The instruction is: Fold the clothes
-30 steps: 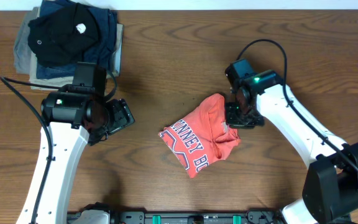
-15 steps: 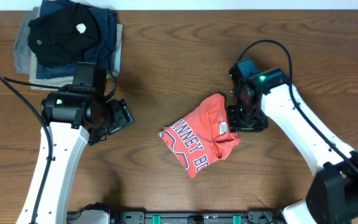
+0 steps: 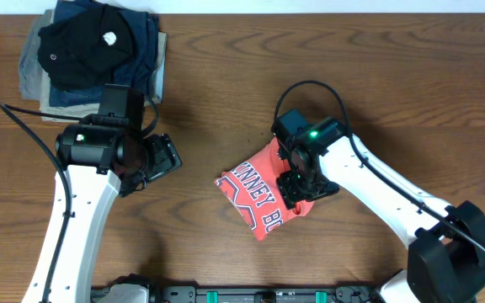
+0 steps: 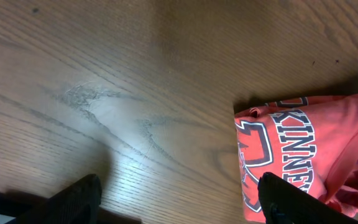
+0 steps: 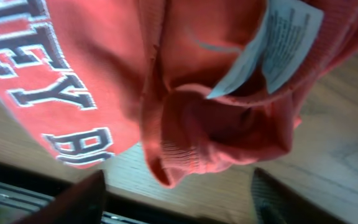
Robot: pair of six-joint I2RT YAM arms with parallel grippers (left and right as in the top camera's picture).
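Note:
The clothes, a coral-red T-shirt with navy lettering, lie crumpled in the middle of the table. My right gripper hovers over the shirt's right part, open. In the right wrist view a bunched fold of the shirt and its white label sit just ahead of the spread fingers, and nothing is clamped. My left gripper stands open over bare wood to the left of the shirt. Its wrist view shows the shirt's lettered edge beside the right fingertip.
A pile of folded black, navy and khaki garments lies at the back left corner. A black rail runs along the table's front edge, close below the shirt.
My right arm has swung left and toward the front, from the shirt's right edge to above it, and its jaws have opened. The left arm has not moved.

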